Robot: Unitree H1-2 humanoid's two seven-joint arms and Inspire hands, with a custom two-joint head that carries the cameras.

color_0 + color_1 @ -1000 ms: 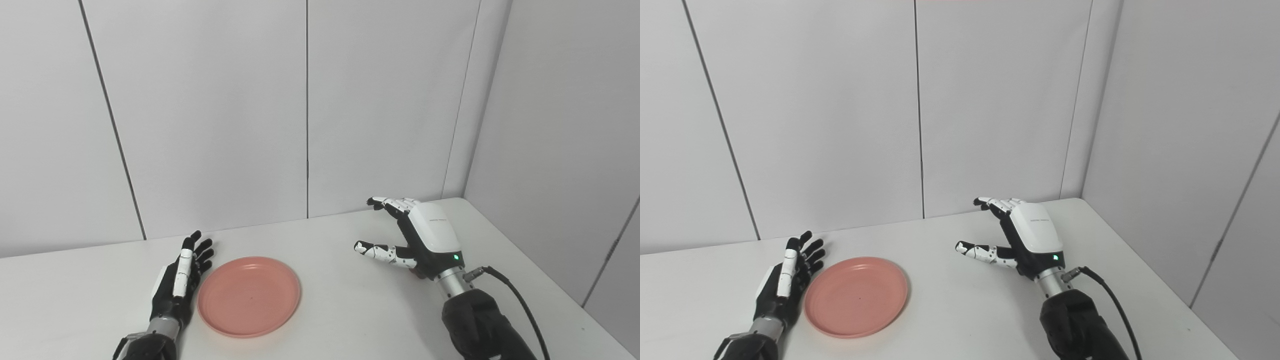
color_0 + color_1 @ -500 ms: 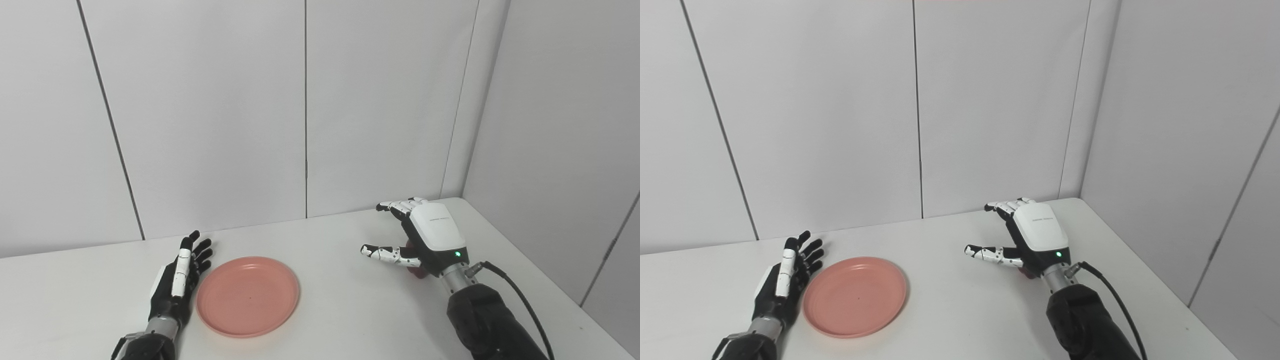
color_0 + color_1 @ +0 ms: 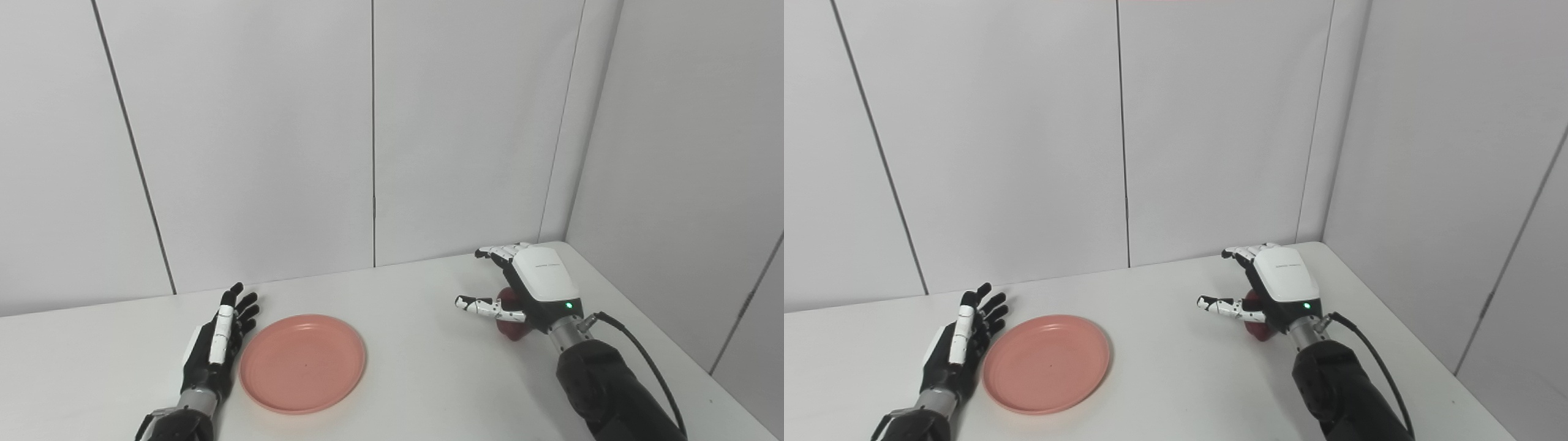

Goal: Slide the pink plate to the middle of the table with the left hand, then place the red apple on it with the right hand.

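Observation:
A pink plate (image 3: 303,362) lies flat on the white table (image 3: 422,380), left of the middle. My left hand (image 3: 217,346) rests open just left of the plate's rim, fingers pointing away from me. My right hand (image 3: 530,291) is at the right side of the table, open, with fingers and thumb spread around a red apple (image 3: 509,321). The apple sits on the table, mostly hidden under the palm. It also shows in the right eye view (image 3: 1254,323).
Grey wall panels close off the back and right of the table. The table's right edge (image 3: 661,343) runs close to my right arm. A black cable (image 3: 643,367) trails from the right wrist.
My right hand has moved right and lowered over the apple, which now shows under the palm. The left hand and the plate have stayed put.

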